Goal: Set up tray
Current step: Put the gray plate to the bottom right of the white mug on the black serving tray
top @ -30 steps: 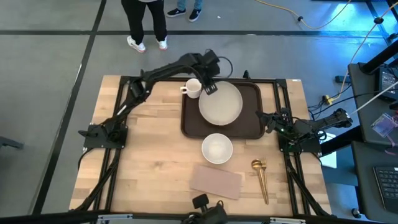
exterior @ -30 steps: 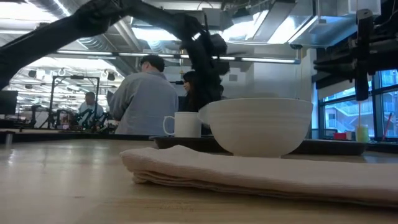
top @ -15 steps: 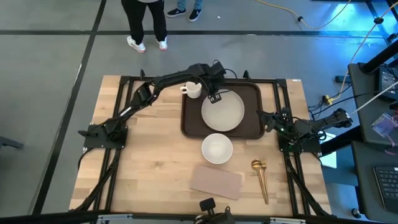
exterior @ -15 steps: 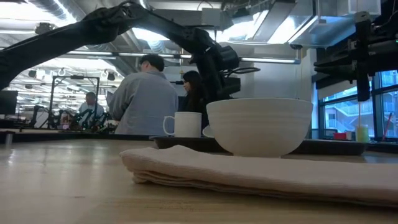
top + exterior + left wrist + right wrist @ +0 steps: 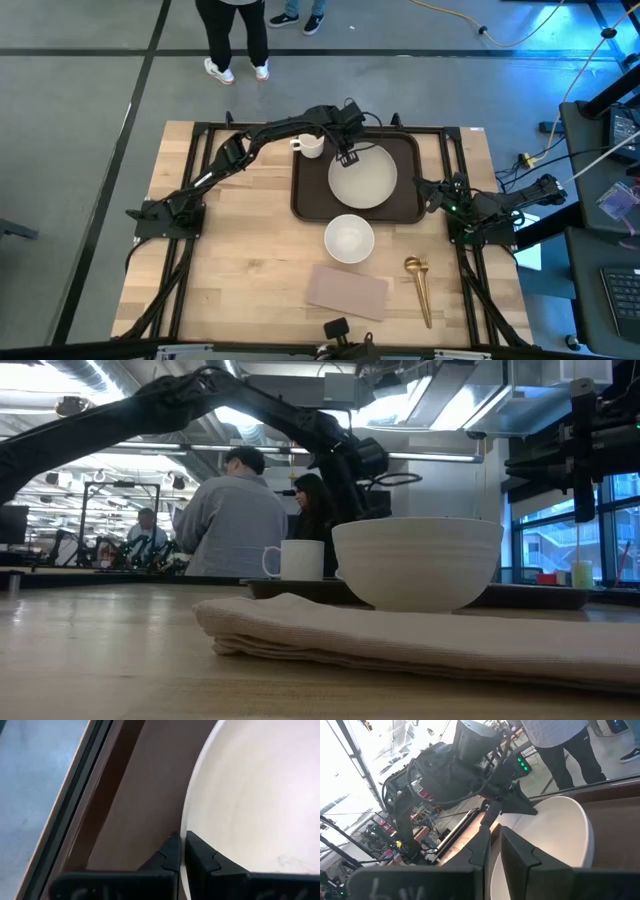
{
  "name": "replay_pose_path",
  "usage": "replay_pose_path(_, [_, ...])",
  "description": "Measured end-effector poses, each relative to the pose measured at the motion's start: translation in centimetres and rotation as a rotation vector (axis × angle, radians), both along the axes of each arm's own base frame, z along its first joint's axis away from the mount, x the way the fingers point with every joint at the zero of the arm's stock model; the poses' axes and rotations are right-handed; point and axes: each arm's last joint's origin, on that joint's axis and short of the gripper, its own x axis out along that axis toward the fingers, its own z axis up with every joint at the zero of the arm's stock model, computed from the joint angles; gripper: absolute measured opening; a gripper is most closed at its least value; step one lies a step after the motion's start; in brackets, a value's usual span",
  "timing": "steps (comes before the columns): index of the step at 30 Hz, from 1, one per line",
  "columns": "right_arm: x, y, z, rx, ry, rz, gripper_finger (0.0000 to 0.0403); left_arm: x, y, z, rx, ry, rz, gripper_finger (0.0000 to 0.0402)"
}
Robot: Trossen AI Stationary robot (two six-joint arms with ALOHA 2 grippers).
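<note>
Clamped onto the far-left rim of the round white ceramic plate (image 5: 364, 180), the left claw (image 5: 347, 157) is reaching in over the far edge of the counter (image 5: 240, 250); the left wrist view is showing its two dark fingers (image 5: 170, 857) pinching the plate's thin edge between them. That plate is lying flat inside the large dark brown rectangular tray with rounded corners (image 5: 308, 195), which is sitting at the far middle of the light wooden counter. A small white mug with a handle (image 5: 310, 144) is standing just inside the tray's far-left corner, near the left claw. A white round bowl (image 5: 349, 239) is resting just on the near side of the tray, touching or nearly touching its rim. Nearer still, a pinkish-tan folded cloth napkin (image 5: 346, 291) is lying flat, with a gold metal spoon (image 5: 420, 283) to its right. The right claw (image 5: 420, 186) is waiting at the right edge of the tray, its fingers (image 5: 485, 842) drawn almost together and gripping nothing. Beyond the counter, a person (image 5: 236, 35) is standing on the grey floor.
</note>
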Motion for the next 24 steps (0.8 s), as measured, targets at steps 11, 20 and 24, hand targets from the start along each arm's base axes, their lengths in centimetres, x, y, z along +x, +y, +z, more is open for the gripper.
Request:
replay_pose_path(11, [0.0,0.0,0.0,-0.002,0.002,0.0,0.0045,0.12,-0.09,-1.1,0.017,0.045,0.01,0.0011])
replay_pose_path(20, [0.0,0.0,0.0,-0.003,0.002,0.0,0.0045,0.07,-0.08,-1.13,0.022,0.054,0.002,0.0019])
replay_pose_path(24, [0.0,0.0,0.0,-0.003,0.002,0.0,0.0045,0.03,-0.09,-1.16,0.021,0.059,0.002,0.0034])
